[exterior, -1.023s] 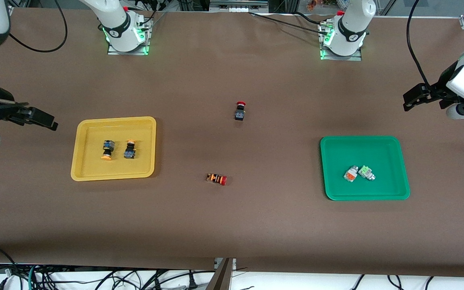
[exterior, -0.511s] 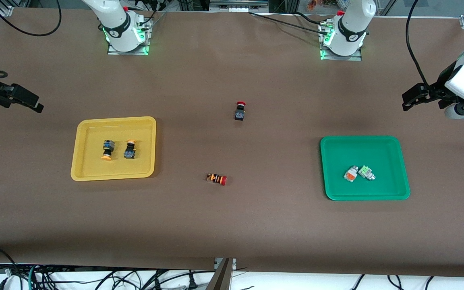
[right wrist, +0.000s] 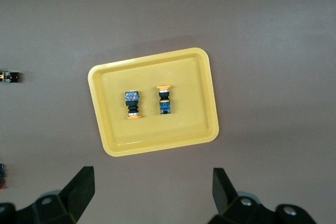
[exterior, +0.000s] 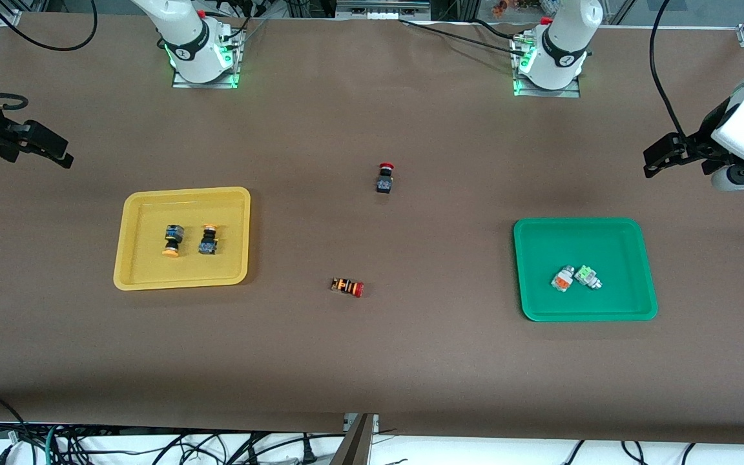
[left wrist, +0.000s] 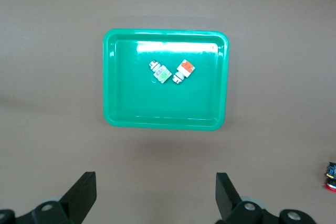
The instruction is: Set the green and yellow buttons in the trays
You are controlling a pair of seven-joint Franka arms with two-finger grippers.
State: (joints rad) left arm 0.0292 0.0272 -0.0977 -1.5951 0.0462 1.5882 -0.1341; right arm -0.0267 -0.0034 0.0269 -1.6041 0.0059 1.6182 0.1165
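We judge the four green and yellow buttons light, rigid and small enough to skid on smooth plastic, so any further lift is best taken across the squarish body rather than the rounded cap. The two yellow-capped buttons lie side by side in the yellow tray toward the right arm's end of the table, long axes running nearer-to-farther, caps pointing opposite ways; the two white-grey buttons lie touching in the green tray toward the left arm's end, slanted into a shallow V. Both arms wait with fingers apart and empty, the left hand over bare table near the green tray, the right hand over bare table near the yellow tray.
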